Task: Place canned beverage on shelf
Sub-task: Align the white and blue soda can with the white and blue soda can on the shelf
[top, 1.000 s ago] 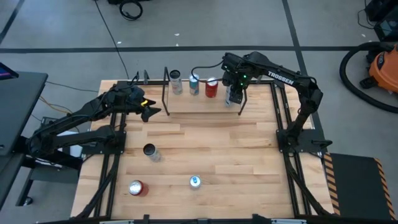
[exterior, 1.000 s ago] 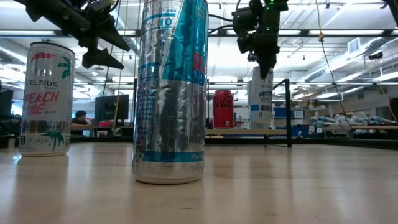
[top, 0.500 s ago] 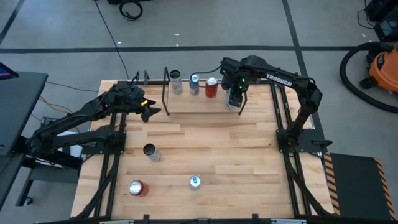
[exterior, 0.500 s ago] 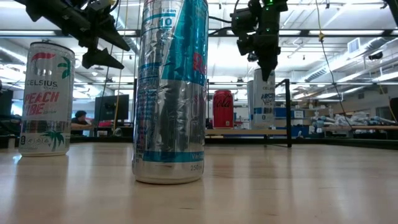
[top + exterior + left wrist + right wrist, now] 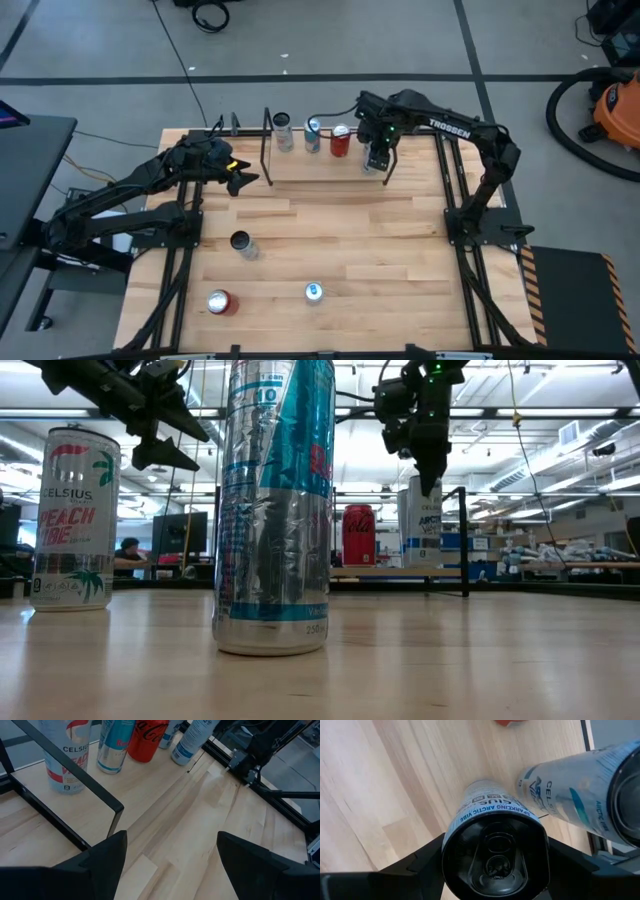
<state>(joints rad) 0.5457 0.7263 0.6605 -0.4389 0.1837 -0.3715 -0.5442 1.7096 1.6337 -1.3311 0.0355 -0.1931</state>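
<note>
My right gripper (image 5: 374, 158) hangs over the shelf (image 5: 300, 168), fingers spread around the white can (image 5: 492, 837) standing there, one of five. My left gripper (image 5: 240, 178) waits released beside the shelf. Three cans (image 5: 241, 244) remain on the table (image 5: 350, 250).

Five cans (image 5: 312, 136) on shelf (image 5: 300, 168)

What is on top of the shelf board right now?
Five upright cans stand on the shelf: a Celsius can, a blue-silver can, a red can and two white-blue cans, one between the right gripper's fingers. From above, that gripper covers most of the last two.
</note>
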